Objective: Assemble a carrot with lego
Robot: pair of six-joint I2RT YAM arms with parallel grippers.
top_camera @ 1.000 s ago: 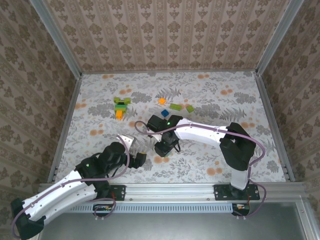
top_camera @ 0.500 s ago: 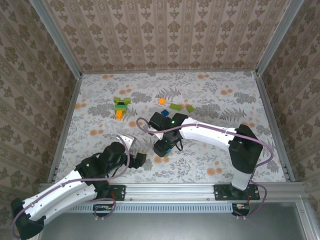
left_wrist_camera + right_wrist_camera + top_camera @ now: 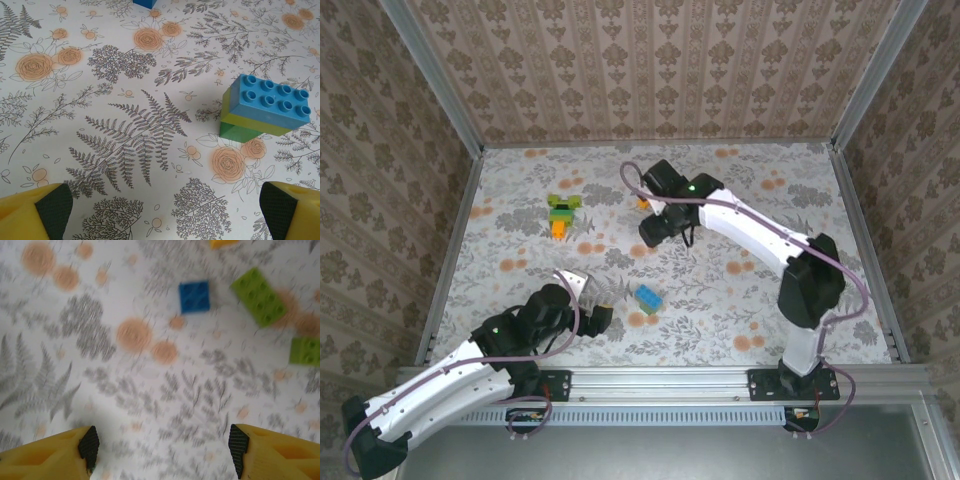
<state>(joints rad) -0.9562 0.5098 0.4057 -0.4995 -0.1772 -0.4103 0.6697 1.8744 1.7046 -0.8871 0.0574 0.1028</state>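
My right fingers (image 3: 50, 460), wide and empty, hover over loose lego (image 3: 258, 296) at twelve o'clock; left fingers (image 3: 30, 220) wide too. The carrot (image 3: 561, 213) lies at ten o'clock. I judge I'm choosing the next brick: descend, straddle it.

White arms (image 3: 750, 225) with black joints (image 3: 805, 292) and looping purple cables (image 3: 510, 357); yellow end effector fingers (image 3: 22, 220) carry dark textured pads (image 3: 54, 210).
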